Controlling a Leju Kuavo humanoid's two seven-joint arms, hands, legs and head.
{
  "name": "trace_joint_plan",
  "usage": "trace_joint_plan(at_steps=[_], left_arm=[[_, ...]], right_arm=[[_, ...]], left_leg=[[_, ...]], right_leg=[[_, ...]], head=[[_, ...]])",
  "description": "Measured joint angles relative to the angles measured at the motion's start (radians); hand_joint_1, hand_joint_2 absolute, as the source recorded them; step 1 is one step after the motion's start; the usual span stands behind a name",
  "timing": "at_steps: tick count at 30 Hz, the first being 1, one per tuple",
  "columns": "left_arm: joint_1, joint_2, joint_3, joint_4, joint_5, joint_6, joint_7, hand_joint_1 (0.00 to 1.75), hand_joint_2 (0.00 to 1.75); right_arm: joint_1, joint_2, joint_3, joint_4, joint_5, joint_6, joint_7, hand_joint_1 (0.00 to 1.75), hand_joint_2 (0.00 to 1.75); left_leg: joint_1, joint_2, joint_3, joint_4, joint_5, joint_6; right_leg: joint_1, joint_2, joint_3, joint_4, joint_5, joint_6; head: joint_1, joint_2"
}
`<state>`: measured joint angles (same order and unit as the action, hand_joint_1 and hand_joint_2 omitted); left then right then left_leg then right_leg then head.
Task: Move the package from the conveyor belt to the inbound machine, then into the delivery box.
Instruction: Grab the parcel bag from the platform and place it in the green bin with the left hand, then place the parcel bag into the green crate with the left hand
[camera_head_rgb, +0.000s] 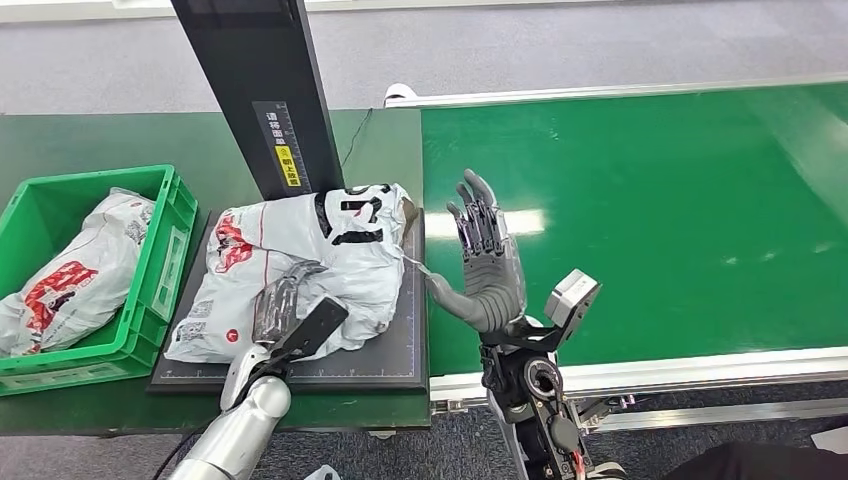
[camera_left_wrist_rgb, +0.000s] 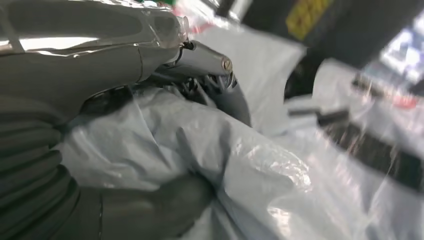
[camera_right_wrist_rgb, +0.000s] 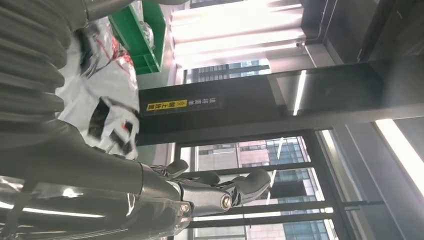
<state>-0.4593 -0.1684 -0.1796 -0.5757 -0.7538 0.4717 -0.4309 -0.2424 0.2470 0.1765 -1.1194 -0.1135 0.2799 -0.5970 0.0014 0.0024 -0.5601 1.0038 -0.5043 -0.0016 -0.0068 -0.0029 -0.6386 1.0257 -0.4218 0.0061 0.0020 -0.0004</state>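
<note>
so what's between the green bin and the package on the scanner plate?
Head view: a strip of dark green table separates the bin from the package.

Left hand (camera_left_wrist_rgb: 150, 130) grips the white plastic package (camera_left_wrist_rgb: 260, 170): thick grey thumb under a crumpled fold, darker fingers (camera_left_wrist_rgb: 235, 100) over the top. Black markings show on the package further off. Blurred dark post with a yellow label (camera_left_wrist_rgb: 307, 17) behind.

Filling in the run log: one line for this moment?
package on inbound machine pad | left hand grips package | right hand open over conveyor belt | delivery box beside
</note>
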Motion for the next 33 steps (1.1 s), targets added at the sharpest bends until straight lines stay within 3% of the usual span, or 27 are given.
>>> trace_joint_plan(at_steps=[5, 17, 21, 26, 30, 33], left_arm=[[0.091, 0.001, 0.05, -0.193, 0.172, 0.088, -0.113, 1.75, 1.75], [0.255, 0.007, 0.074, -0.562, 0.441, 0.156, -0.255, 1.75, 1.75], [0.334, 0.033, 0.045, -0.793, 0.604, 0.173, -0.267, 1.75, 1.75], [0.401, 0.077, 0.026, -1.073, 0.664, 0.207, -0.271, 1.75, 1.75], [0.409, 0.109, 0.04, -1.191, 0.721, 0.152, -0.271, 1.75, 1.75], [0.4, 0.121, 0.089, -1.228, 0.789, 0.028, -0.271, 1.75, 1.75]], right_arm=[[0.017, 0.005, -0.01, -0.013, 0.004, -0.015, 0.003, 0.0, 1.75], [0.031, 0.008, -0.023, -0.024, 0.007, -0.016, 0.006, 0.0, 1.75], [0.042, 0.009, -0.037, -0.029, 0.012, -0.013, 0.004, 0.0, 1.75], [0.049, 0.009, -0.055, -0.035, 0.019, -0.002, 0.002, 0.0, 1.75], [0.05, 0.009, -0.065, -0.035, 0.025, 0.005, -0.001, 0.0, 1.75], [0.05, 0.009, -0.072, -0.035, 0.028, 0.006, -0.006, 0.0, 1.75]], left_leg=[[0.0, 0.0, -0.004, 0.0, 0.0, 0.0], [0.0, 0.0, -0.006, 0.0, 0.0, 0.0], [0.0, 0.001, -0.006, 0.0, 0.0, 0.0], [0.001, 0.001, -0.007, 0.0, -0.001, 0.0], [0.001, 0.0, -0.006, 0.0, -0.001, 0.0], [0.001, 0.0, -0.005, 0.0, 0.0, -0.001]], right_leg=[[0.0, 0.0, -0.004, 0.0, 0.0, 0.0], [0.0, 0.0, -0.005, 0.0, 0.0, 0.0], [0.0, 0.0, -0.006, 0.0, -0.001, 0.0], [0.0, 0.0, -0.006, 0.0, -0.001, 0.0], [0.0, 0.0, -0.006, 0.0, -0.001, 0.0], [0.0, 0.0, -0.005, 0.0, -0.001, 0.0]], head=[[0.0, 0.0], [0.0, 0.0], [0.0, 0.0], [0.0, 0.0], [0.0, 0.0], [0.0, 0.0]])
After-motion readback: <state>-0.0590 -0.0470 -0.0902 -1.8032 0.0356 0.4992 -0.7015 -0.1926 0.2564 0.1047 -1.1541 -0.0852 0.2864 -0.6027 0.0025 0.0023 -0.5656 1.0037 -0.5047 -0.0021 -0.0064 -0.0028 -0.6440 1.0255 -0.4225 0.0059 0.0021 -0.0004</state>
